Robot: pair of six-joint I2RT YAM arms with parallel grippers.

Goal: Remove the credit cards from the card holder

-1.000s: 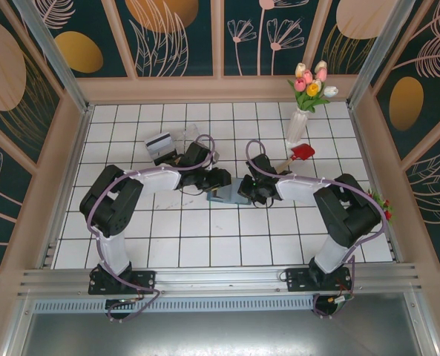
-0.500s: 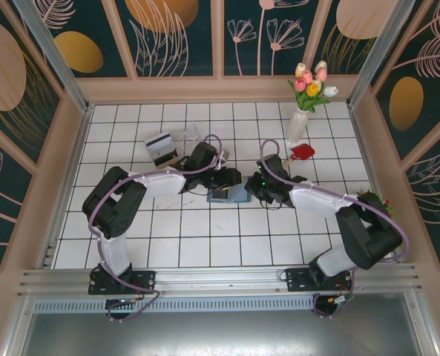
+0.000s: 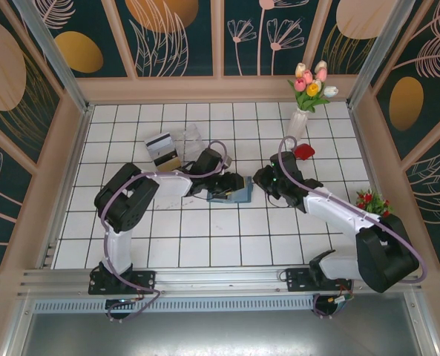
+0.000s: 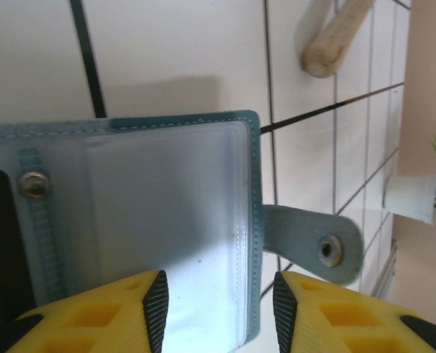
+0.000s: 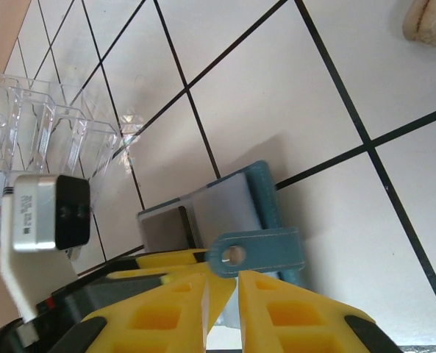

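The teal card holder (image 3: 234,196) lies open on the tiles in the middle of the floor. In the left wrist view its clear inner pockets (image 4: 166,213) look empty, and its snap strap (image 4: 313,246) sticks out to the right. My left gripper (image 3: 229,185) is down over it and open (image 4: 218,312), with the holder's right edge between the jaws. My right gripper (image 3: 261,182) hovers just right of the holder, nearly shut (image 5: 221,294) with nothing between its fingers. The strap (image 5: 258,252) lies just beyond its tips. Two credit cards lie back left: a white-grey striped one (image 3: 159,145) and a tan one (image 3: 169,162).
A clear plastic box (image 3: 191,137) stands just right of the loose cards. A vase of tulips (image 3: 298,122) and a red scoop with a wooden handle (image 3: 302,152) are at the back right. A small red-flowered plant (image 3: 371,200) sits by the right wall.
The right gripper has drawn back to the right, away from the card holder. The left gripper has reached further right over the holder, which shifted slightly right.
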